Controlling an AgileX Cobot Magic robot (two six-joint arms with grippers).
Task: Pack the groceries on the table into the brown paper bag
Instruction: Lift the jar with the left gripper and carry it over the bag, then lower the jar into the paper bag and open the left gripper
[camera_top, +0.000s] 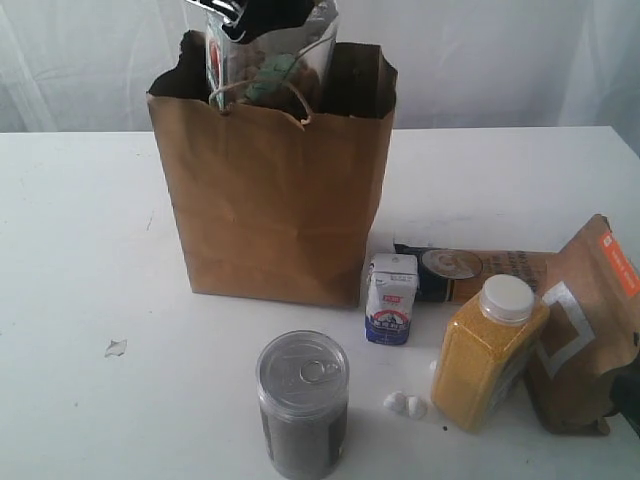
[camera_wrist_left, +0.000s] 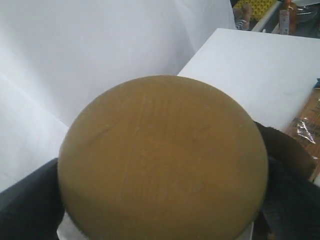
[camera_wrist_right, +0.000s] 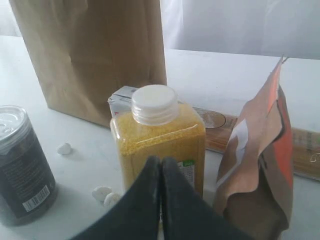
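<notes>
The white bench (camera_top: 80, 250) carries everything. The brown paper bag (camera_top: 270, 200) stands upright and open near its middle. At the bag's mouth is the clear jar with gold lid (camera_top: 272, 60), its upper part above the front rim, between the jaws of the open left gripper (camera_top: 262, 15), whose dark fingers (camera_wrist_left: 30, 205) are at both sides of the lid. To the right of the bag, the brown pouch (camera_top: 590, 320) stands leaning, the spaghetti packet (camera_top: 480, 272) lies flat behind the yellow-grain bottle (camera_top: 485, 360), and the small carton (camera_top: 391, 300) stands just beside the bag's corner. The pull-tab can (camera_top: 303, 400) stands in front of the bag, white crumbs (camera_top: 405, 404) near it. The right gripper (camera_wrist_right: 161, 165) is clenched and empty, close to the bottle.
</notes>
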